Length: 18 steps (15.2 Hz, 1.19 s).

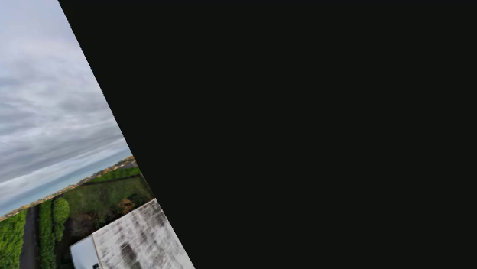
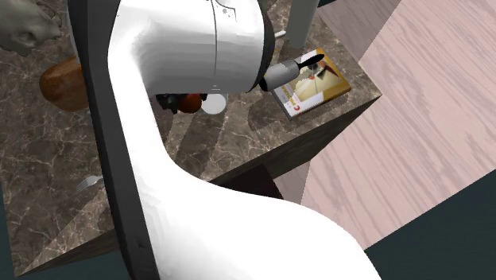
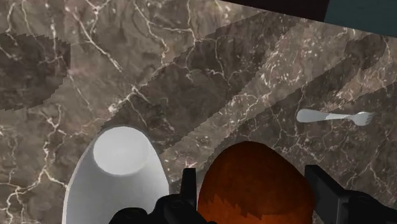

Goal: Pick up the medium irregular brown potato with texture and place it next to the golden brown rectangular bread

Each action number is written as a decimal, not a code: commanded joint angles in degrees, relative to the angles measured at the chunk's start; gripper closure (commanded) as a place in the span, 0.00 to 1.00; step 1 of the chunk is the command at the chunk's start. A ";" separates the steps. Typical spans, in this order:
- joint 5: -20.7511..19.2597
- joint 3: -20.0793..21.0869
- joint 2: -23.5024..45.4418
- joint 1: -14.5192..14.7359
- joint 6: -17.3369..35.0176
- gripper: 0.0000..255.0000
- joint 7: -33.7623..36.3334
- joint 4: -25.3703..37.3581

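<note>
gripper (image 3: 252, 173) clenched on potato (image 3: 254, 191): wrist view has the two black fingers (image 3: 189, 186) pressed against opposite flanks of it, one on each side. potato reddish brown, rounded, surface mottled brighter lower down. cannot tell whether it rests on or clears the marble tabletop (image 3: 159, 76). white vessel (image 3: 118, 181) just beside the potato, outside one finger. pale fork (image 3: 334, 117) lies flat on the marble, apart from the potato on its other side.

second exterior view: white arm (image 2: 199, 199) crosses most of the frame; potato and white vessel show side by side under its wrist. bread (image 2: 62, 83), a brown loaf, lies toward this view's left, apart from the potato and partly hidden by the arm. book (image 2: 314, 83) near the table corner at this view's right; wooden floor (image 2: 429, 119) beyond.

shoulder view: large black area (image 1: 306, 137), cloudy sky (image 1: 46, 92) at left.
</note>
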 commanded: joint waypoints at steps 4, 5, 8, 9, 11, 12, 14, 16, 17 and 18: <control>4.86 5.70 3.39 4.06 4.66 1.00 6.17 -0.17; 5.72 6.73 4.18 4.85 5.57 1.00 7.28 -0.06; 8.22 9.71 6.97 7.21 8.31 1.00 10.46 0.70; 9.02 10.66 8.03 7.97 9.21 1.00 11.48 1.10; 10.53 12.49 10.33 9.51 10.98 1.00 13.47 2.12; 11.24 13.36 11.57 10.25 11.83 1.00 14.43 2.74; 12.57 15.07 14.18 11.66 13.47 1.00 16.30 4.19; 13.77 16.69 16.97 12.99 15.01 1.00 18.12 5.92; 14.32 17.47 18.42 13.61 15.72 1.00 19.01 6.89; 14.82 18.23 19.90 14.21 16.41 1.00 19.89 7.93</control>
